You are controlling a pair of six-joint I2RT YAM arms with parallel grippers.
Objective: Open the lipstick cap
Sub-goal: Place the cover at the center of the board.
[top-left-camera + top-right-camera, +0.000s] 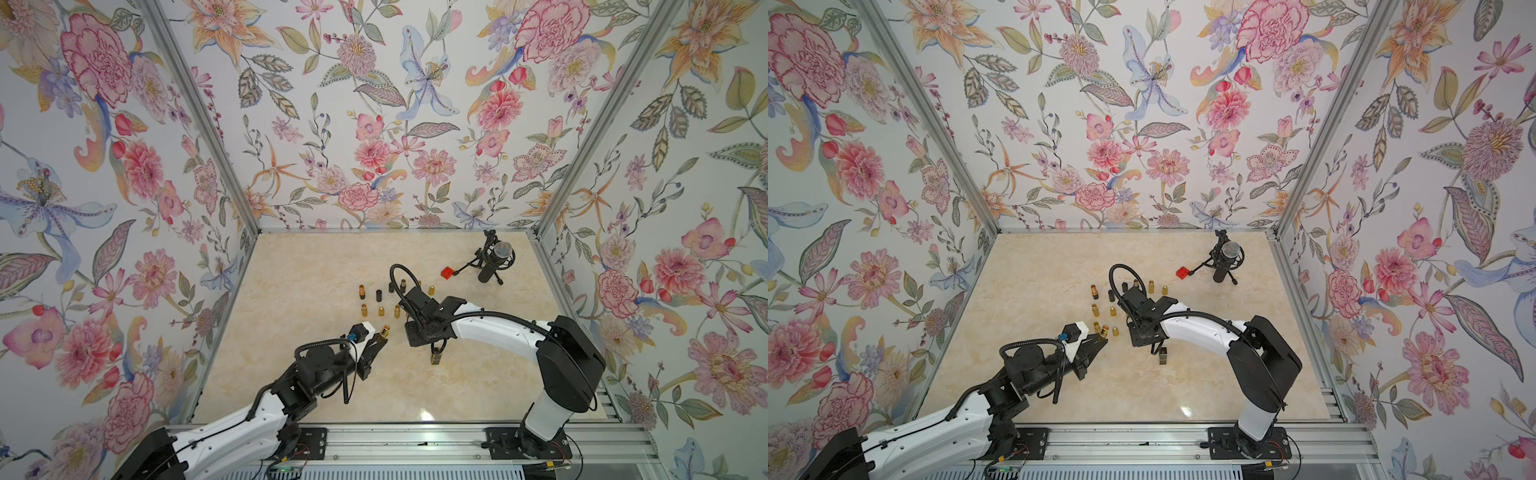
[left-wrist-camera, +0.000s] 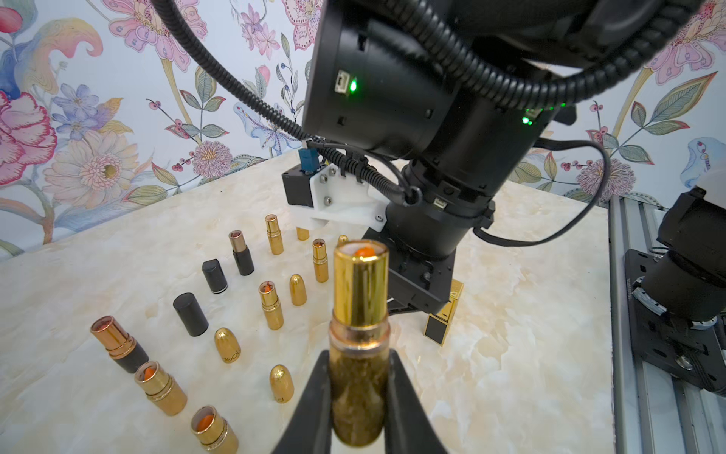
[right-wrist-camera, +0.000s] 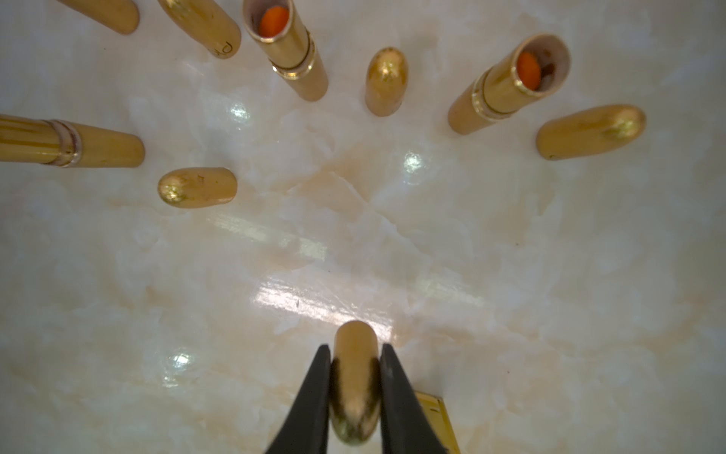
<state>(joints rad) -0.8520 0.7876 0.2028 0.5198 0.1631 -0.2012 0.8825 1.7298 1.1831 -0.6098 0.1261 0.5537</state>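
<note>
Lipstick cap (image 3: 354, 393) sits in right end effector (image 3: 354, 350).

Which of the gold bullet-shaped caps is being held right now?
The gold cap clamped between the fingers of the right gripper. The other gold caps stand free on the marble table, with nothing gripping them.

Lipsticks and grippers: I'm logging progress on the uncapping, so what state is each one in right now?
Gold cylindrical lipstick tube: uncapped, orange stick showing, held.
Gold bullet-shaped cap: off the tube, held.
Left gripper: shut on the tube.
Right gripper: shut on the cap.
Black-and-gold square lipstick: upright, seemingly capped.
Other gold lipsticks: upright, uncapped.
Loose gold caps: standing upright.
</note>
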